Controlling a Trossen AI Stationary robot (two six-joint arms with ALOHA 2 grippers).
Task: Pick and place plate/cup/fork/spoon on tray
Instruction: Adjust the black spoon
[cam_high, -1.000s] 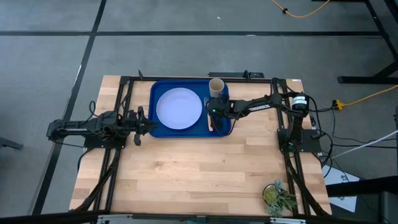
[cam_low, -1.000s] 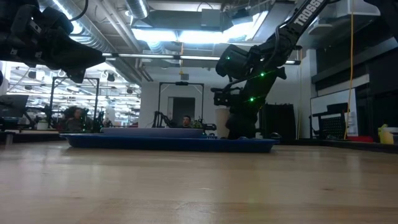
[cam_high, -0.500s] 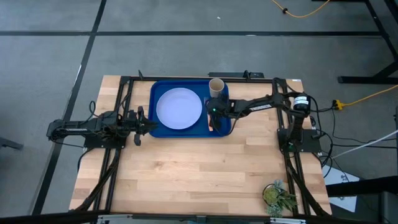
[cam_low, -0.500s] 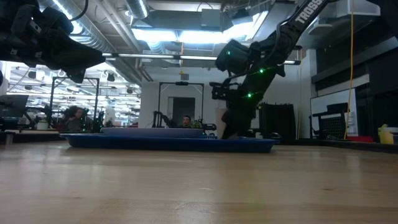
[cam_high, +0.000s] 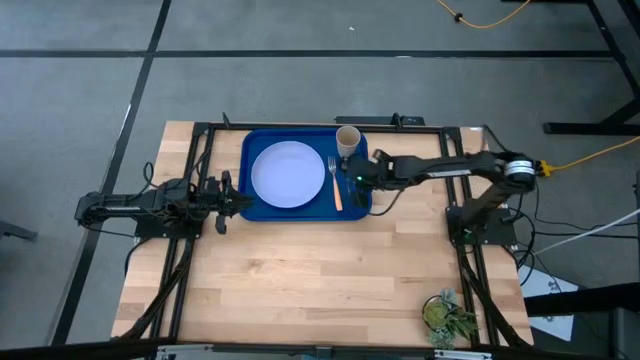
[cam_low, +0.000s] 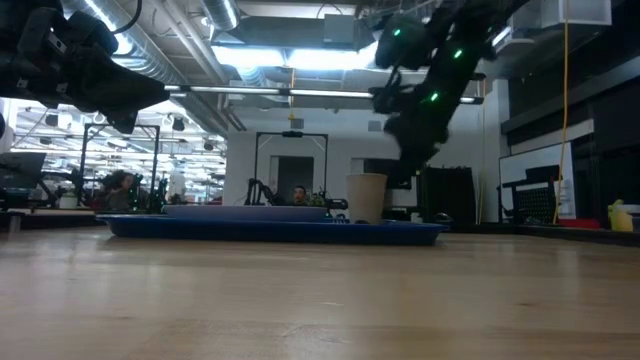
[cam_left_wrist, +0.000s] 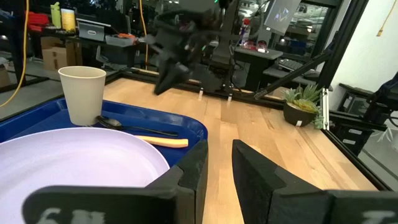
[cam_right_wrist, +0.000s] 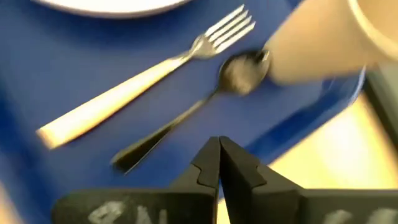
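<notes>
— Where has all the tableware ended up?

— All four pieces sit on the blue tray (cam_high: 255, 205), which lies toward the far side of the wooden desk (cam_high: 320, 280). The plate (cam_high: 287, 174) fills the tray's left part. The fork (cam_high: 334, 180) lies just beside the plate on its right, tines pointing to the far edge, wooden handle toward the near rim.

— And the spoon?

— The spoon (cam_right_wrist: 205, 102) lies alongside the fork, on the side away from the plate, apart from it. Its bowl rests right at the foot of the cup (cam_left_wrist: 82, 94), which stands upright in the tray's far right corner.

— What are the arms doing?

— The right tool (cam_high: 356, 176) hangs over the tray's right edge, above the spoon and clear of it. Its fingers (cam_right_wrist: 219, 163) are pressed together with nothing between them. From desk height you see that arm's fingers at about the height of the cup's rim.

— The other one?

— The left tool (cam_high: 238, 203) waits at the tray's left edge, near the plate. Its two fingers (cam_left_wrist: 189, 177) stand a little apart, a narrow gap between them, holding nothing.
</notes>
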